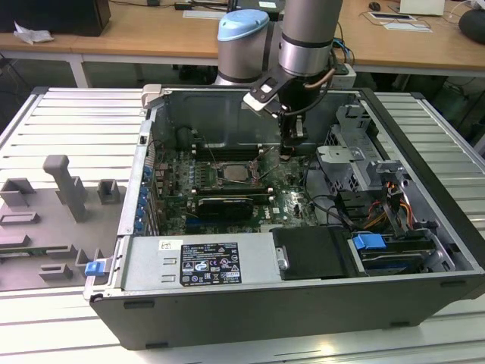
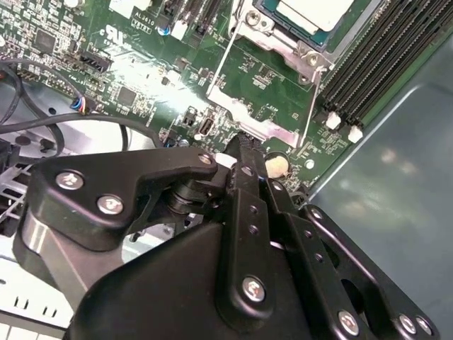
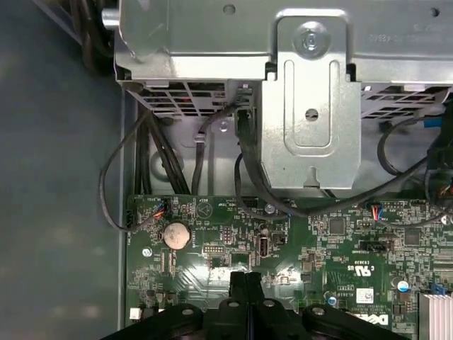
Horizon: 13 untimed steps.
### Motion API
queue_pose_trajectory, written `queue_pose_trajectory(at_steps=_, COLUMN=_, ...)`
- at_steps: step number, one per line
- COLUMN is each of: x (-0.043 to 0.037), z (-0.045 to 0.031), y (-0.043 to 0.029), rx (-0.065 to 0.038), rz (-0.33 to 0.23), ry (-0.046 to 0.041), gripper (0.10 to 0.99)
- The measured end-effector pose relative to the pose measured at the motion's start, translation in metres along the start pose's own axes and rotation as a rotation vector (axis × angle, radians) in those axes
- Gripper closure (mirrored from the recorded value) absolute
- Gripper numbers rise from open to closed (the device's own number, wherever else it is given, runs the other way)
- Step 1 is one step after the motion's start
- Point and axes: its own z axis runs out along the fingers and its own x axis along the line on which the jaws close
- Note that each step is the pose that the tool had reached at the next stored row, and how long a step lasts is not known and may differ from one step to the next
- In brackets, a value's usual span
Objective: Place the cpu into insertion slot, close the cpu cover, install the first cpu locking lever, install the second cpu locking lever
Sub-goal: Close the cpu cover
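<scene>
**Gripper low beside the socket.** Your gripper (image 1: pixel 290 154) hangs close over the board (image 3: pixel 333 248), at three o'clock of the slot (image 1: pixel 236 174) in the exterior view. In both wrist views its fingers (image 3: pixel 238 283) are clenched flat together, with nothing visible between them. The tips are just beside a silvery tab (image 2: pixel 258 131) and near the coin cell (image 3: pixel 175 234). The cpu (image 2: pixel 315 10) lies in the slot, pale face up. The cover (image 2: pixel 282 44) stands open, tilted up toward the gripper. The two thin lines that (image 2: pixel 311 106) run from the socket toward the gripper are the cover's sides, and you cannot tell whether either lever is latched.

Hazards, as judged from this pose:

- **(a) Slip.** The levers are thin and likely springy, and your closed tips are narrow. A push slightly off line could let a wire skate off, driving the tips into the cell or the small parts around it.
- **(b) Uneven load.** If the cover is not fully seated, forcing a lever down could press the cpu askew and harm the slot's contacts.
- **(c) Snag.** Loose cables (image 1: pixel 326 203) lie at five o'clock of the gripper in the exterior view. A sideways sweep could catch them.
- **(d) Hidden contact.** The gripper body masks its own tips in the second wrist view, so you may misjudge when they touch
</scene>
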Motion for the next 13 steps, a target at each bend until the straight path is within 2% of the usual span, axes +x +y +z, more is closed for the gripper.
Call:
queue_pose_trajectory(at_steps=3, x=0.0, z=0.0021, y=-0.0007, rx=0.005, rz=0.0, ry=-0.0001, gripper=0.98)
queue_pose_trajectory(at_steps=5, x=0.0, z=0.0023, y=-0.0043, rx=0.006, rz=0.0, ry=-0.0002, gripper=0.98)
queue_pose_trajectory(at_steps=8, x=0.0, z=0.0021, y=-0.0147, rx=0.006, rz=0.0, ry=0.0, gripper=0.98)
queue_pose_trajectory(at_steps=13, x=0.0001, z=0.0023, y=-0.0372, rx=0.006, rz=0.0, ry=-0.0001, gripper=0.98)
